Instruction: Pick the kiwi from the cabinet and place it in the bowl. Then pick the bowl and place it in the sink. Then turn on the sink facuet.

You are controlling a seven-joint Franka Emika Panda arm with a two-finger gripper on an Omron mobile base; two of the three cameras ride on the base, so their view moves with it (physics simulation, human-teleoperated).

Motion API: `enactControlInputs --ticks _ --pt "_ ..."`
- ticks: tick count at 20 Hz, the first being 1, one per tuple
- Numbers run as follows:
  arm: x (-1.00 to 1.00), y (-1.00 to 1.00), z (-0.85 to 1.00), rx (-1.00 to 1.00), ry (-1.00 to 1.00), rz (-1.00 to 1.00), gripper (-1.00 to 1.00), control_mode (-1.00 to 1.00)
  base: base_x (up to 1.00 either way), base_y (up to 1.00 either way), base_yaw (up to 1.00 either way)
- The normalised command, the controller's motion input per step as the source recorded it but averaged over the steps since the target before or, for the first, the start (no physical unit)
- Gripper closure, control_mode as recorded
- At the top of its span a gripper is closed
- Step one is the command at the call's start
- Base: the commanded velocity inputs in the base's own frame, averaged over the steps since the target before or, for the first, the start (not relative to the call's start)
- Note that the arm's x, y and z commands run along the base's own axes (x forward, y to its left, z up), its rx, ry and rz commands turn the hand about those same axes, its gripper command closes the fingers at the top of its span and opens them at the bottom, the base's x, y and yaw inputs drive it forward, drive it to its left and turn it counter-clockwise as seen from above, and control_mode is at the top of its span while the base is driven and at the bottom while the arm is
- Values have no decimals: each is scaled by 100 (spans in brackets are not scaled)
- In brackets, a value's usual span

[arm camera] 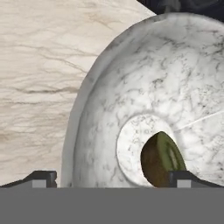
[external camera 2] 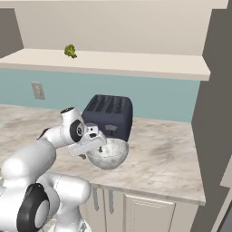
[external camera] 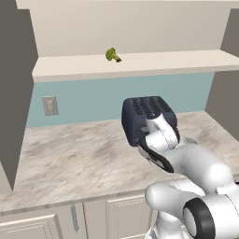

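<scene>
Hand view alone shows it — kiwi (arm camera: 159, 159) inside bowl (arm camera: 131, 87).

Kiwi (arm camera: 159, 158): dark brown, lying on bowl's inner floor.
Bowl (external camera 2: 108, 154): marbled whitish-grey, upright, near tabletop front edge.
Cabinet (external camera: 140, 63): pale beige shelf.

No text, label, brand, number or sign can be read anywhere: the toaster (external camera 2: 108, 117), the bowl (arm camera: 148, 109) and the wall outlet (external camera: 50, 105) all show nothing legible.
</scene>
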Motion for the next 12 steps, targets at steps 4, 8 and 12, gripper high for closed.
enactControlInputs --ticks 4,8,12 --pt "6 -1 -34 0 3 1 100 -100 0 0 0" --pt "-5 -13 -31 0 0 0 100 -100 0 0 0" --pt "-26 -28 -29 0 1 0 100 -100 0 0 0"
